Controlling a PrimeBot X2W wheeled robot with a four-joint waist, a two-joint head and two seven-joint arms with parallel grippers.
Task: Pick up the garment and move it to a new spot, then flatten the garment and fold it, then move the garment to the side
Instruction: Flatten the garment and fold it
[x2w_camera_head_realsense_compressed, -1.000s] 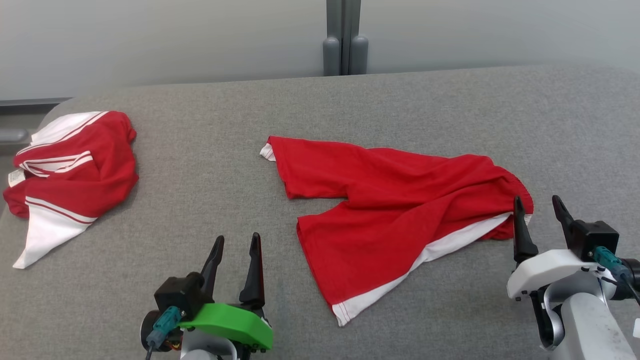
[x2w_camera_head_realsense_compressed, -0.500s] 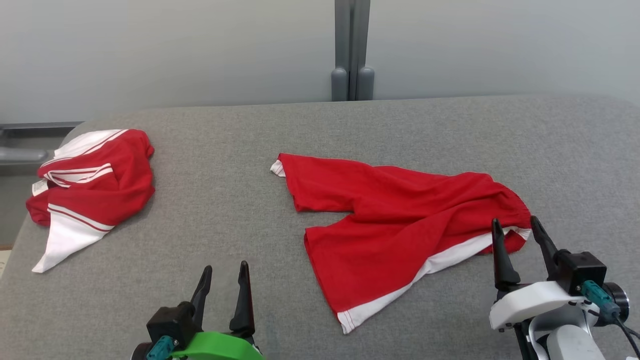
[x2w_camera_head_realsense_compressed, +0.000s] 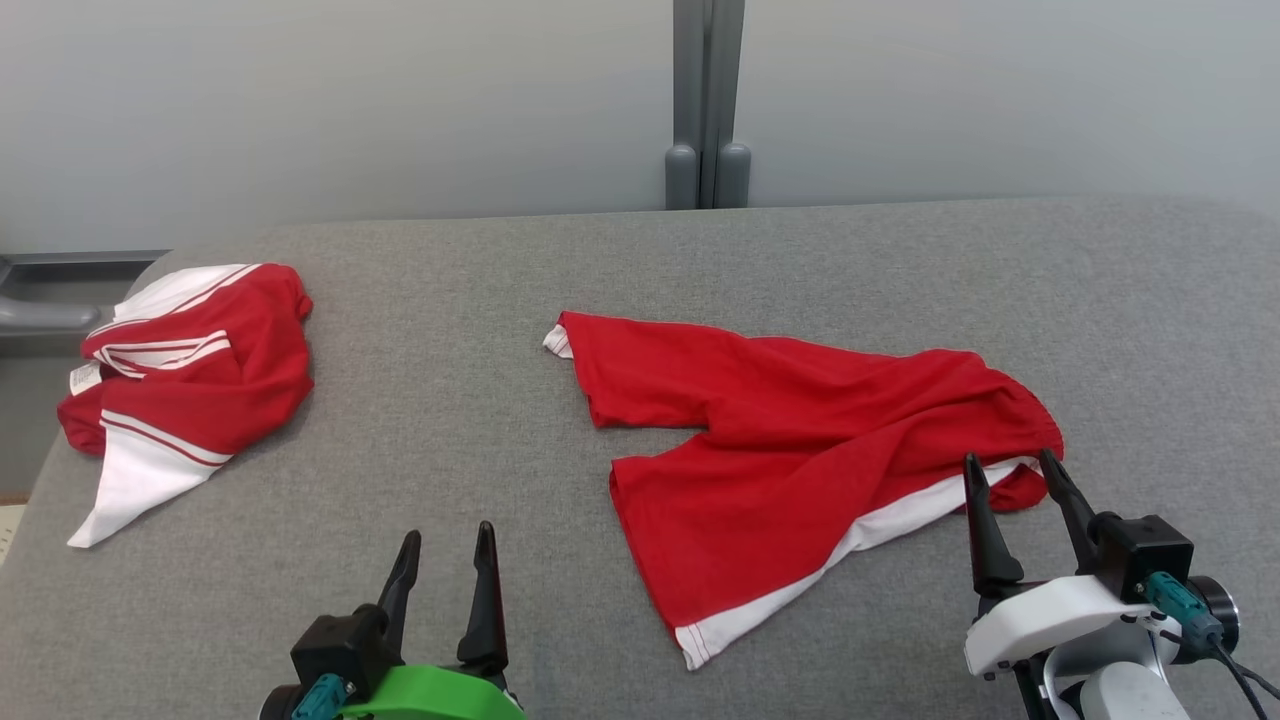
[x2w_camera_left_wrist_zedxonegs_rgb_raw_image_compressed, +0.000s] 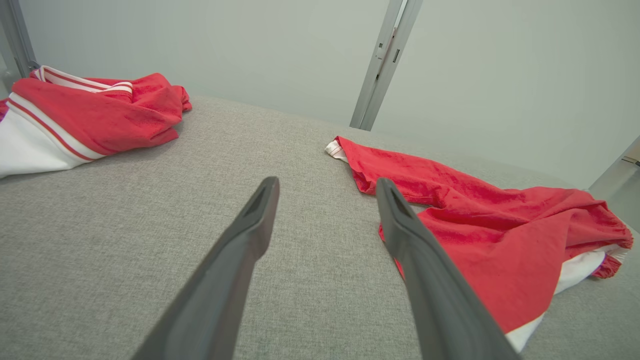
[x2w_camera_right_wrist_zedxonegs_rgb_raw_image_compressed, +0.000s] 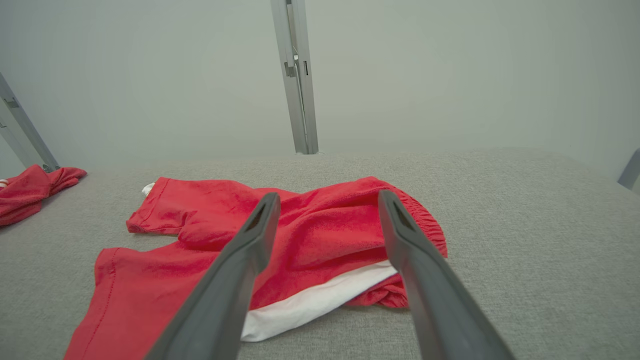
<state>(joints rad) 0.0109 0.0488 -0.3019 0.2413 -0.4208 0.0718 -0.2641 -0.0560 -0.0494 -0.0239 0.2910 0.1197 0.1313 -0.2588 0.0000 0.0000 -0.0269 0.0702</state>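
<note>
The red, white-striped cloth shorts (x2w_camera_head_realsense_compressed: 800, 450), rumpled centre-right on the grey padded surface (x2w_camera_head_realsense_compressed: 450, 330), look light and limp, best pinched at the gathered waistband (x2w_camera_head_realsense_compressed: 1035, 415) before the wide-open, empty right gripper (x2w_camera_head_realsense_compressed: 1008, 460); the left gripper (x2w_camera_head_realsense_compressed: 447, 535) is likewise spread.

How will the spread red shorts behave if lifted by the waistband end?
Likely floppy: the red shorts lie in soft creases, so the legs would probably droop. Probably light, being thin cloth lying nearly flat. The gathered waistband by the open right gripper looks bunched, so a pinch may catch several layers.
</note>
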